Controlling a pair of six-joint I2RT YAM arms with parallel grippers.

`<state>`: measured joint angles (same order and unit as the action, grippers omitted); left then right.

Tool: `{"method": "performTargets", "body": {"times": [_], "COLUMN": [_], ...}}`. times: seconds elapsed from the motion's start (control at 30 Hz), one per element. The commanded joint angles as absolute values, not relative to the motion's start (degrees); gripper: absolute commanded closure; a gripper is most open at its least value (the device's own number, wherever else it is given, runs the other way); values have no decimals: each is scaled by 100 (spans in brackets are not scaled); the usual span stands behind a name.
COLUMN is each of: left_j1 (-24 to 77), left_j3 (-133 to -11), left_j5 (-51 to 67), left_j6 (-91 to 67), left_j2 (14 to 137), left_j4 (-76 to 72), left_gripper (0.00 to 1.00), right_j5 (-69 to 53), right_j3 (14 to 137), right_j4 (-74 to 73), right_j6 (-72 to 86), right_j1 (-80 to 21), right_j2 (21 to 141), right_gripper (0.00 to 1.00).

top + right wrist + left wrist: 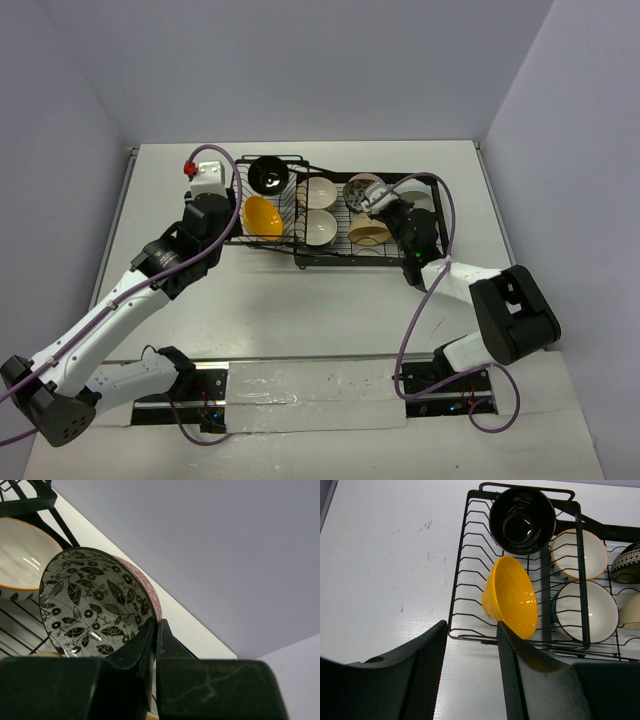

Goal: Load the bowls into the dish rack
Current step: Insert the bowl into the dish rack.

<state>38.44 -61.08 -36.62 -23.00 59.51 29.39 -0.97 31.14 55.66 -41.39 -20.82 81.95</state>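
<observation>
The black wire dish rack holds a black bowl, an orange-yellow bowl on its side, two white bowls and a tan bowl. My left gripper is open with nothing between its fingers, over bare table just outside the rack's front left corner, close to the orange-yellow bowl. My right gripper is shut on the rim of a leaf-patterned bowl, held tilted over the rack's basket section.
Another white bowl sits at the rack's right end, partly behind my right arm. Grey walls close in the white table at the back and both sides. Purple cables loop along both arms.
</observation>
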Motion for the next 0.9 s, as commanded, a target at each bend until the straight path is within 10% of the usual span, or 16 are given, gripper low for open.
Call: {"method": "performTargets", "body": {"times": [0.0,0.87], "left_j1": [3823,3823], "left_j3": [-6144,-6232], "left_j5": [-3525,-3296], "left_j6": [-2233,-2259], "left_j2": [5941,6231], "left_j4": [2725,2760], "left_gripper": [51,54], "right_j5": [-255,-659], "right_j3": [2831,2022], "right_j4": [6485,10079], "right_j6": [-3999,-3700], "right_j1": [-2022,-1714], "right_j2": [8279,9659], "right_gripper": [100,100]}}
